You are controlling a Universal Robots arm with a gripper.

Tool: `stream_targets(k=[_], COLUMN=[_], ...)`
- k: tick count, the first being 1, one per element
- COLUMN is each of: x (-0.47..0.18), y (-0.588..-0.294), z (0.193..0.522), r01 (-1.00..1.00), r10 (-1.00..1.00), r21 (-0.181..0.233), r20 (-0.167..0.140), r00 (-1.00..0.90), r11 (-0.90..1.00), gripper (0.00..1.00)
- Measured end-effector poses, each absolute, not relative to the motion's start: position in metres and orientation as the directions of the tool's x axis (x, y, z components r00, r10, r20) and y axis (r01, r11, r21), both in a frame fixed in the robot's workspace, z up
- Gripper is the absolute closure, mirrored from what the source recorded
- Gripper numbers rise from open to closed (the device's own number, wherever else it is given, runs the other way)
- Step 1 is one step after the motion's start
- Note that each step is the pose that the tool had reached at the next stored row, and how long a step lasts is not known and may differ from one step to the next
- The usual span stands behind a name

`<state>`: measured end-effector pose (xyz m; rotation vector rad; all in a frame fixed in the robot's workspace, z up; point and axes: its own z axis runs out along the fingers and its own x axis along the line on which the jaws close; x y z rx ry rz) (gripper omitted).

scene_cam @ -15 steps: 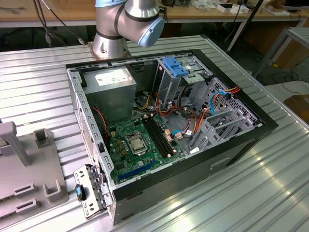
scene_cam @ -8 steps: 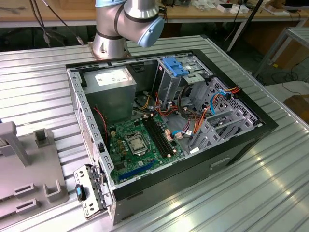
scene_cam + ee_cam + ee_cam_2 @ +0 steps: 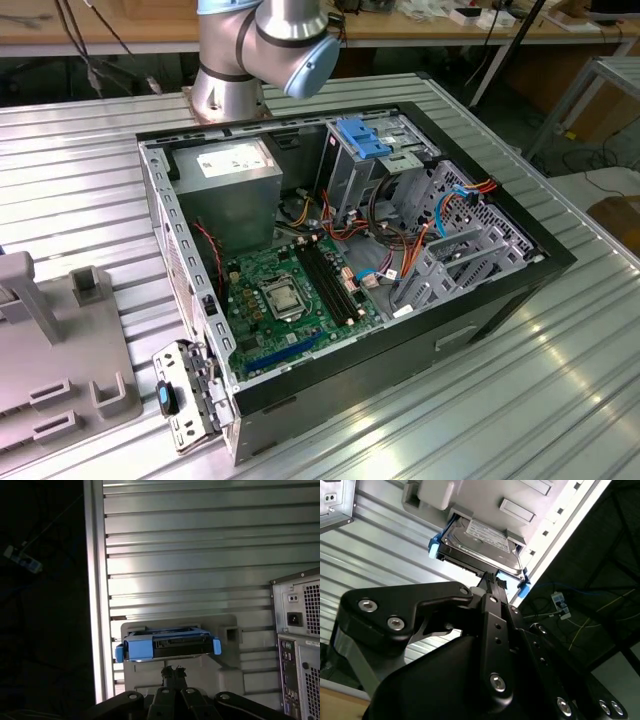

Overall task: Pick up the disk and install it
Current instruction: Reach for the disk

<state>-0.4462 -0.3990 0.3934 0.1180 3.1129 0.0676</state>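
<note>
Disk [image 3: 480, 542], second wrist view: stands on edge, label facing sideways, in a pocket of the grey holder [image 3: 485, 495], with blue rail at both ends. The holder sits on the ribbed metal table [image 3: 380, 555]. Gripper [image 3: 492, 580] fingers are together and hold nothing, tips just short of the disk's connector edge. The gripper body hides the nearer table.

First wrist view: disk seen end-on, connector edge facing the camera, tips close to it; contact hard to tell. Computer case [image 3: 300, 645] rear is cut off at the frame edge.

Exterior view: arm [image 3: 265, 45] is cropped at frame top, behind the open case. Motherboard [image 3: 290, 290] sits centre. The holder runs off the lower left.
</note>
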Motion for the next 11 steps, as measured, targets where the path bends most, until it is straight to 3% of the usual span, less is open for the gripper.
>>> stream_targets(k=[11], x=[-0.459], y=[-0.399], z=[0.393], r01=[0.075], r10=[0.076], r21=[0.044], r20=[-0.024], r00=[-0.997], r11=[0.996], gripper=[0.89])
